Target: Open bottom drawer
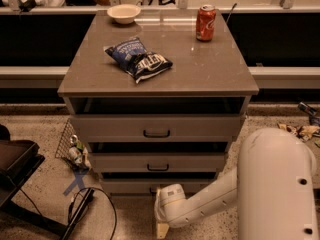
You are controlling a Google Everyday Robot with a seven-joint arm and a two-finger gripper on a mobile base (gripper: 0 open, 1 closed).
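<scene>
Gripper (pixel 161 228) is hanging low near the floor (pixel 125 224), just in front of the bottom drawer (pixel 125 185), which is sitting lowest of three fronts in the cabinet (pixel 200 69); the gripper is wide apart.

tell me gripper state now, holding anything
gripper: open, holding nothing; it sits low in front of the bottom drawer, near the floor.

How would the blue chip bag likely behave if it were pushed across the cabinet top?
The chip bag looks puffy and crinkled, so probably light and floppy, sliding rather than rolling. Lying flat, it should not tip. The claw is low, in front of the bottom drawer.
</scene>
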